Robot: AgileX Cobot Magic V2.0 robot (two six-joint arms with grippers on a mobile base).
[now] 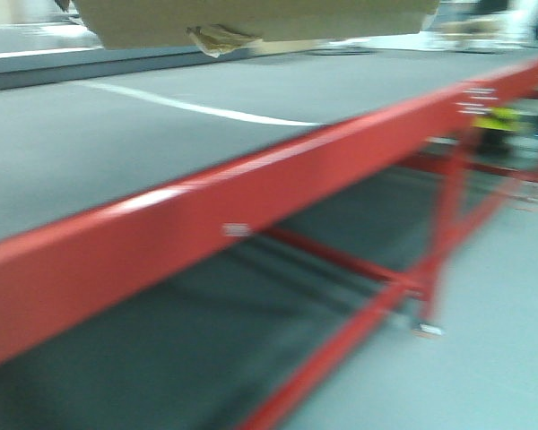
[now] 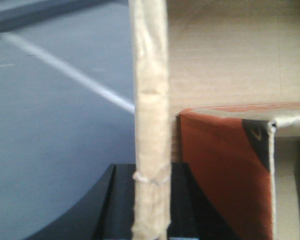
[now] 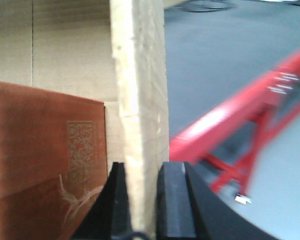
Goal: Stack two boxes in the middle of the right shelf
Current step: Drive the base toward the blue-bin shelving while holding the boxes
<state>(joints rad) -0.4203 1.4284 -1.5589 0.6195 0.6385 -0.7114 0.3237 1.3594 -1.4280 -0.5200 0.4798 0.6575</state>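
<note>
One tan cardboard box (image 1: 251,18) hangs at the top edge of the front view, with loose tape (image 1: 217,38) peeling from its underside. In the left wrist view my left gripper (image 2: 150,172) is shut on the box's upright wall (image 2: 150,90). My right gripper (image 3: 140,167) is likewise shut on the opposite wall (image 3: 140,75) in the right wrist view. A red-brown carton (image 2: 225,170) sits inside the box, and it shows a printed code (image 3: 82,145) in the right wrist view. The shelf is out of view.
Below the box runs a dark grey table top (image 1: 117,152) with a white line (image 1: 197,109) across it. Its red front beam (image 1: 251,206) slants across the view, with red braces (image 1: 359,269) underneath. Pale floor (image 1: 502,340) lies to the right. The front view is blurred.
</note>
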